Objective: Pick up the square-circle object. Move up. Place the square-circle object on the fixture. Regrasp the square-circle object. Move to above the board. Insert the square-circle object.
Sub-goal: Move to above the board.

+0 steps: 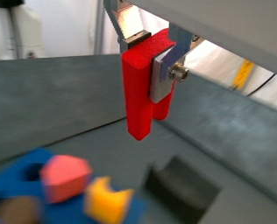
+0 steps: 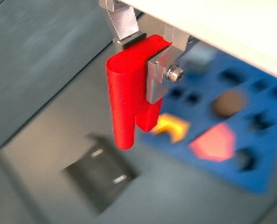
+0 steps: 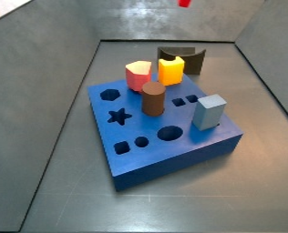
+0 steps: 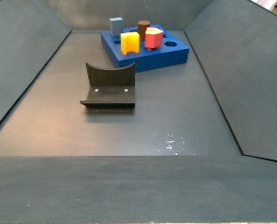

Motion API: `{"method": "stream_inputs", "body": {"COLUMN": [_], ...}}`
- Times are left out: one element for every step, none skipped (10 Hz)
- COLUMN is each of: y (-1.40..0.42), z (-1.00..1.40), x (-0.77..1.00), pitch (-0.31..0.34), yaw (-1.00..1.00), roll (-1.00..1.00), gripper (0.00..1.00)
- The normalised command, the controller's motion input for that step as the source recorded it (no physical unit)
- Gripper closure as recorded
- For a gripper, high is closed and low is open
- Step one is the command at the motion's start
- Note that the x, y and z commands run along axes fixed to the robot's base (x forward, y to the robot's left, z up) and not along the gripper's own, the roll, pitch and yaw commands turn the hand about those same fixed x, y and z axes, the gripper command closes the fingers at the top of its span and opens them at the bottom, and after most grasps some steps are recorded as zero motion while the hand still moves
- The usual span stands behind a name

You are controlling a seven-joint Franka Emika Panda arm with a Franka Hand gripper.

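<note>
Red and blocky, the peg (image 1: pixel 142 87) is seen clamped between the gripper's (image 1: pixel 147 63) silver finger plates in both wrist views, its long body hanging down from them (image 2: pixel 131 94). One finger (image 1: pixel 165 72) is pressed flat against the peg's side, with a screw head showing on the plate; the jaws are closed on the peg. The gripper is held well above the floor, apart from everything below.

In a side view only a small red tip (image 3: pixel 184 4) is caught at the upper edge, high above the bin; the gripper itself cannot be made out there.

Below the peg, the dark fixture (image 2: pixel 100 173) is seen on the grey floor, and the blue board (image 2: pixel 232 131) lies beside it. In a side view the fixture (image 4: pixel 110 86) stands on its base plate near the middle of the floor, with the board (image 4: pixel 152 51) behind it. From the opposite side the board (image 3: pixel 134 136) fills the foreground and the fixture (image 3: pixel 190 58) stands just behind it.

Several pieces are seated in the board: a salmon-pink peg (image 3: pixel 138 75), an orange-yellow peg (image 3: pixel 171 70), a brown cylinder (image 3: pixel 154 99) and a grey-blue block (image 3: pixel 209 112). A star hole (image 3: pixel 118 116) and a round hole (image 3: pixel 169 134) are left open in the top face.
</note>
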Motion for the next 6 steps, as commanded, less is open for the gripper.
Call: {"method": "stream_inputs", "body": {"y": [-1.0, -1.0, -0.66, -0.44, -0.18, -0.02], "z": [0.38, 0.39, 0.26, 0.18, 0.07, 0.01], "x": [-0.93, -0.95, -0.71, -0.53, -0.26, -0.08], "pitch": [-0.251, -0.26, -0.265, -0.234, -0.135, -0.051], "yaw": [-0.12, -0.12, -0.11, -0.09, -0.05, -0.01], "roll": [-1.0, -1.0, -0.91, -0.76, -0.49, -0.26], "gripper": [1.0, 1.0, 1.0, 1.0, 1.0, 1.0]}}
